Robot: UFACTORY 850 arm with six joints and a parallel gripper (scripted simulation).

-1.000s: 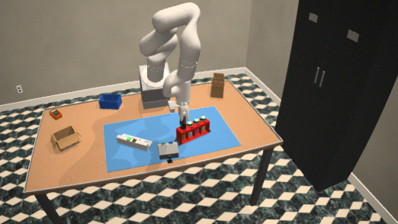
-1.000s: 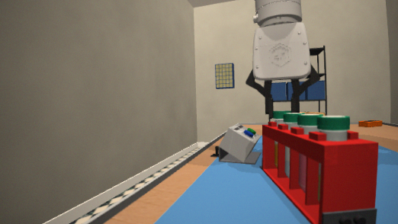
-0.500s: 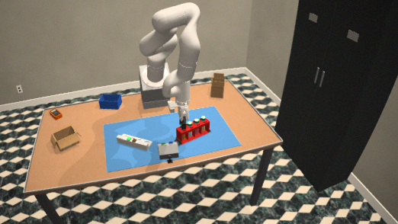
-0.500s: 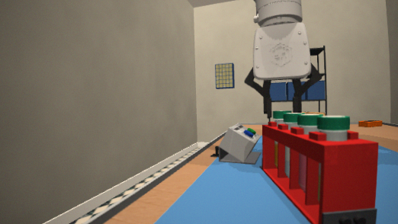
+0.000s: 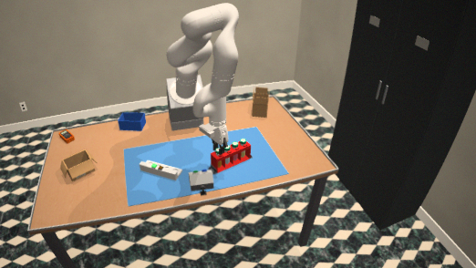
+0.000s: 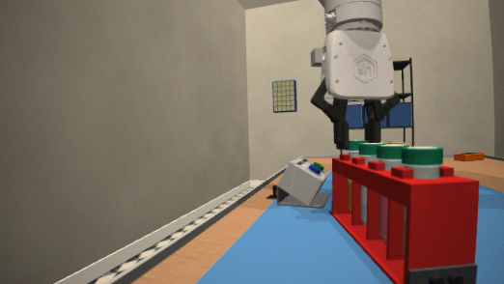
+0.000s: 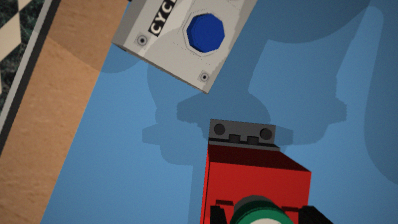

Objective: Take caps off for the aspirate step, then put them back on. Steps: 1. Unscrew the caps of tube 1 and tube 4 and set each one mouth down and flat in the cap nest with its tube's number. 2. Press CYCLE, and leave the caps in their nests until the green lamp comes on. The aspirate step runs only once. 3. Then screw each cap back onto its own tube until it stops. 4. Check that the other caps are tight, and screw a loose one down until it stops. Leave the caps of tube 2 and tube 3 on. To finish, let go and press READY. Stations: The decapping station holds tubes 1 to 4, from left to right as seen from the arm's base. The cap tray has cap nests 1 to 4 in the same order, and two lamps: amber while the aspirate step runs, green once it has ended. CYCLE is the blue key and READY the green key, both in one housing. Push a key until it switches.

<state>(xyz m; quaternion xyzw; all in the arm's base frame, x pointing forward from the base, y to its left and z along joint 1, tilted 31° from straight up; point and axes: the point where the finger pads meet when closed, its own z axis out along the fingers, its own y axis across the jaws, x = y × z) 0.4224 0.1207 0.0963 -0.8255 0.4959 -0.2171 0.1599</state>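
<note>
Tray, one, lies left on the mat, its long axis slanting down rightward. Next comes one housing with two keys; the exterior view shows blue and green, the wrist view only blue, beside partly cropped "CYCLE" lettering. Right of it, one red rack slants up rightward, holding four upright tubes with four green caps. The pincer stands partly open around the cap nearest the housing, gripping nothing.

Arm bent above the counter. Hand points downward, fingers partly open, gripping nothing.
</note>
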